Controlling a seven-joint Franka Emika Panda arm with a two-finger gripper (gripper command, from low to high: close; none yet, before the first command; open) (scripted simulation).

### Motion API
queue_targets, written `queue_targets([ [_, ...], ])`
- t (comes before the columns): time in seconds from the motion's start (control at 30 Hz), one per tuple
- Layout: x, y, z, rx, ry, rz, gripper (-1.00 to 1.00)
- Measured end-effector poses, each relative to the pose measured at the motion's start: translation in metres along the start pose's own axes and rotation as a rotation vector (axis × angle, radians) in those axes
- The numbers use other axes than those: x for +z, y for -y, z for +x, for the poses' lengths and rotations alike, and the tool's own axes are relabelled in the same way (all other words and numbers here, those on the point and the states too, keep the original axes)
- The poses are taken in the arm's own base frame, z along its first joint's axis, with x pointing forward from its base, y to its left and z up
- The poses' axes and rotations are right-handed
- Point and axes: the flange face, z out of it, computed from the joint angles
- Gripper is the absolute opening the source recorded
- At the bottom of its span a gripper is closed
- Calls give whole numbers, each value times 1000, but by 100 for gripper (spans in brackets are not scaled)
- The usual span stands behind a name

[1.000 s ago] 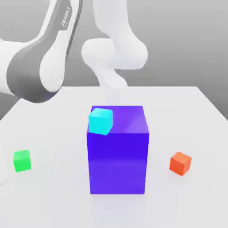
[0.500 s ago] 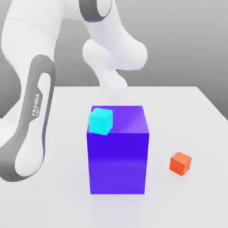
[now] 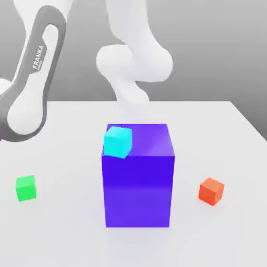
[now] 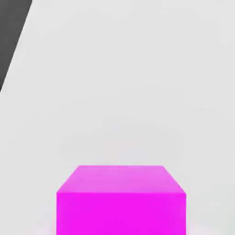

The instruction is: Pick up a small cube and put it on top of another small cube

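Well, I had the gripper (image 4: 121, 226) clenched, grasping the magenta cube (image 4: 121, 209), which showed large in my hand view with the pale table (image 3: 224, 156) beyond it. In the exterior view, the arm (image 3: 31, 83) reached in at the left. The cyan cube (image 3: 118, 142) sat on top of the big blue block (image 3: 137, 189), the green cube (image 3: 26, 188) lay on the table to that view's left, and the orange-red cube (image 3: 211, 191) to its right.
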Motion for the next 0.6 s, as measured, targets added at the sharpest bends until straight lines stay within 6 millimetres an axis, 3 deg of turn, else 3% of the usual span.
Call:
queue_targets([
  [0.27, -13, -103, 59, 484, -15, 2, -100],
  [0.33, 0, -112, 62, 529, -17, 3, -100],
  [0.47, 41, -112, 54, 518, -17, 3, -100],
  [0.5, 49, -113, 54, 518, -17, 3, 100],
  [0.6, 49, -113, 54, 518, -17, 3, 100],
])
